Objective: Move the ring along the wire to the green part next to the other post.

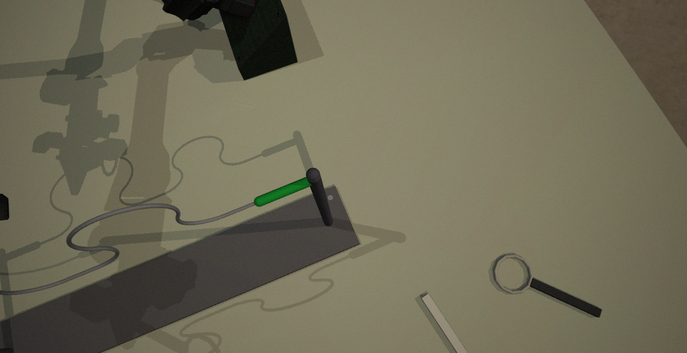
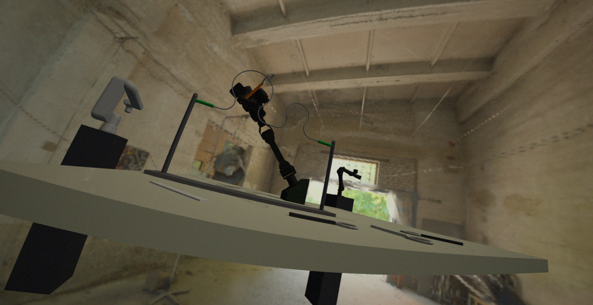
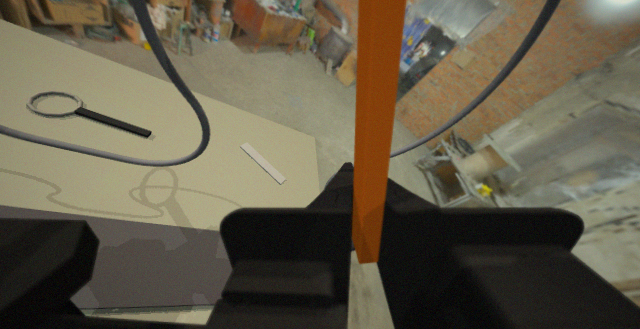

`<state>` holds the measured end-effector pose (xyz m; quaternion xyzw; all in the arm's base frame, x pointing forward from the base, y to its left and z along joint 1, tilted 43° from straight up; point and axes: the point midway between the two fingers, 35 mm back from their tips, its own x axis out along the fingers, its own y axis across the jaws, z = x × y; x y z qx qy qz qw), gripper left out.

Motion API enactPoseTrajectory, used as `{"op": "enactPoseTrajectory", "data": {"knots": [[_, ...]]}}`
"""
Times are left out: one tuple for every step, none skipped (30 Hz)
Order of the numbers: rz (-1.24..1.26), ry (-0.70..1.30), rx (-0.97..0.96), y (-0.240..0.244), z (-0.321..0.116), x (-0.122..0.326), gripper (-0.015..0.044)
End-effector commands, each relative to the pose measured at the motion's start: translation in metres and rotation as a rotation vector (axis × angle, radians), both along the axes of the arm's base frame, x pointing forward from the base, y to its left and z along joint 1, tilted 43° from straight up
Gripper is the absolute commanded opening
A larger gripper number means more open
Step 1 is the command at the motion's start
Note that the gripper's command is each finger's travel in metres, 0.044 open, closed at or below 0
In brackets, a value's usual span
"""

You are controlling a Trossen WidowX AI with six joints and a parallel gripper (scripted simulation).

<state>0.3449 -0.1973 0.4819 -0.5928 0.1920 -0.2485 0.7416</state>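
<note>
My gripper (image 2: 254, 92) (image 3: 353, 169) is shut on the orange handle (image 2: 256, 89) (image 3: 380, 69) near its lower end. The handle points up and right in the exterior view, with the small ring (image 2: 269, 76) at its top, by the upper right of the wire's big loop. The ring appears to be around the grey wire (image 2: 250, 70) (image 1: 153, 205) (image 3: 204, 134); its exact clearance is too small to tell. It is out of view in the wrist view. One green part (image 2: 205, 103) meets the left post (image 2: 179, 134); the other (image 2: 324, 143) (image 1: 283, 192) meets the right post (image 2: 327, 174) (image 1: 320, 201).
The wire passes on both sides of the handle in the wrist view. A dark base plate (image 1: 230, 250) carries the posts. A loose ring tool with a black handle (image 1: 567, 298) (image 3: 112, 122) and a pale bar (image 1: 441, 322) (image 3: 262, 163) lie on the table. A grey arm (image 2: 110, 99) stands behind.
</note>
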Motion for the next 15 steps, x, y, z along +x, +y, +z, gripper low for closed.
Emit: {"op": "enactPoseTrajectory", "data": {"knots": [[0.004,0.007,-0.055,0.0005,0.0035,-0.0010,-0.0150],[0.004,0.010,-0.067,0.0004,0.0040,-0.0010,-0.0150],[0.004,0.012,-0.079,0.0003,0.0045,-0.0010,-0.0150],[0.005,0.014,-0.092,0.0002,0.0051,-0.0010,-0.0150],[0.005,0.017,-0.104,0.0001,0.0056,-0.0011,-0.0150],[0.005,0.019,-0.116,0.0000,0.0061,-0.0011,-0.0150],[0.005,0.022,-0.129,0.0000,0.0067,-0.0011,-0.0150],[0.005,0.024,-0.141,-0.0001,0.0072,-0.0011,-0.0150],[0.005,0.026,-0.153,-0.0001,0.0077,-0.0011,-0.0150],[0.006,0.029,-0.165,-0.0002,0.0083,-0.0011,-0.0150],[0.006,0.031,-0.178,-0.0002,0.0088,-0.0011,-0.0150],[0.006,0.034,-0.190,-0.0003,0.0093,-0.0011,-0.0150],[0.006,0.036,-0.202,-0.0003,0.0099,-0.0011,-0.0150],[0.006,0.038,-0.215,-0.0003,0.0104,-0.0011,-0.0150],[0.006,0.041,-0.227,-0.0003,0.0110,-0.0011,-0.0150]]}}
